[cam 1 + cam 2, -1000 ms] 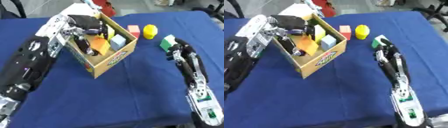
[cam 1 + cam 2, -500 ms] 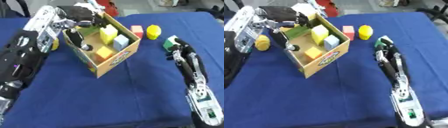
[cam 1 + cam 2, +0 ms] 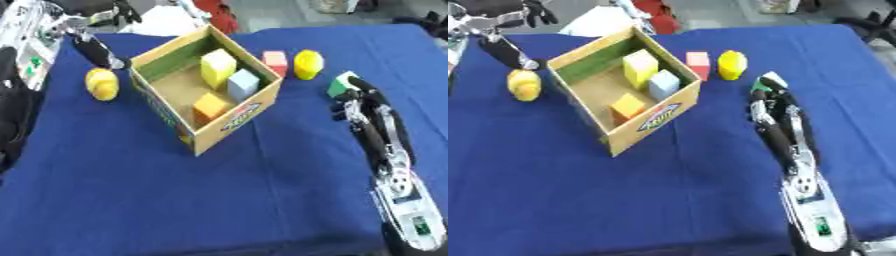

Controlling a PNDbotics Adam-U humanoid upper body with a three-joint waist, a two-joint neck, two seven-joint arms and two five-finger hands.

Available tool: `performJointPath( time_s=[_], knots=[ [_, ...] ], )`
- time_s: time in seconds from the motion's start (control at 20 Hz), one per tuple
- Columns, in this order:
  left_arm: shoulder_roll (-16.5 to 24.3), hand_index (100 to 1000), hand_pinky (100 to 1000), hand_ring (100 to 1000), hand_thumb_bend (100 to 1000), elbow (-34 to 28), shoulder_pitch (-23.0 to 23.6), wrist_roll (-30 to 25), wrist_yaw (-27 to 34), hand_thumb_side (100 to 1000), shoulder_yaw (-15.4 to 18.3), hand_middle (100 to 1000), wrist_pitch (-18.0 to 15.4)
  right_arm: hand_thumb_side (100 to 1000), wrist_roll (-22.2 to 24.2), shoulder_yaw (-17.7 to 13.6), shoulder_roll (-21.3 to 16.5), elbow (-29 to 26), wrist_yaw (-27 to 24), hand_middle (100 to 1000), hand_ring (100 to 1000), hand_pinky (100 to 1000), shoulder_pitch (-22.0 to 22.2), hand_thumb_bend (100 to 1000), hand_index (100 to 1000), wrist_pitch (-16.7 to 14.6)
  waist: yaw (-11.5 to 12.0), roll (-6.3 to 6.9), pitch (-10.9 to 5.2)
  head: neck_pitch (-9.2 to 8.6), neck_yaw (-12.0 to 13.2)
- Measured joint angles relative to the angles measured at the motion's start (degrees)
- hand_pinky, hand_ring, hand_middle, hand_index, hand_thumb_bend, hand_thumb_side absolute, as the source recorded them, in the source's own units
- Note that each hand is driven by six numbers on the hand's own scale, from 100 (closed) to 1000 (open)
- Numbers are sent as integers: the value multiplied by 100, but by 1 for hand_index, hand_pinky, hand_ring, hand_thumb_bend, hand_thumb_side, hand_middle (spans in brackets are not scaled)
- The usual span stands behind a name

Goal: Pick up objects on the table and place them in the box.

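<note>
An open cardboard box (image 3: 234, 119) stands askew in the middle of the blue table, holding a yellow block (image 3: 217, 66), a light blue block (image 3: 242, 84) and an orange block (image 3: 210, 105). To the right of it lie a pink block (image 3: 276, 62) and a yellow rounded piece (image 3: 306, 64). Left of the box sits a yellow rounded object (image 3: 102, 84). My left hand (image 3: 94, 49) hangs open above that object, beside the box's left corner, holding nothing. My right hand (image 3: 360, 104) is held above the table with its tip near a green block (image 3: 341, 85).
A red thing (image 3: 217, 15) and a white thing (image 3: 171, 20) lie past the table's far edge. The blue cloth (image 3: 219, 200) runs in front of the box to the near edge. My right forearm (image 3: 398, 190) lies along the right side.
My left hand has come up out of the box and swung away to the left, uncovering the blocks inside and the yellow object beside the box. My right hand has stayed by the green block.
</note>
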Motion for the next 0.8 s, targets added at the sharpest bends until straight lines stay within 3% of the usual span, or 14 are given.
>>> performJointPath(
  time_s=[0.25, 0.65, 0.8],
  knots=[
    [-10, 871, 773, 712, 441, 684, 4, 90, -328, 251, 198, 745, 228, 638, 0, -3, 0, 1, -3, 605, 598, 563, 25, 100, 877, 0, -17, 0, -1, 0, -4],
    [-149, 868, 765, 702, 424, 1190, 80, 218, -581, 254, 359, 739, 454, 639, 1, -3, 0, 2, -6, 605, 598, 564, 25, 100, 877, 0, -45, -1, 1, -1, 5],
    [-201, 864, 754, 686, 405, 1300, 116, 334, -680, 187, 406, 725, 572, 639, 2, -2, 1, 2, -8, 605, 598, 564, 24, 100, 877, -1, -71, -1, 1, -6, 27]
  ],
)
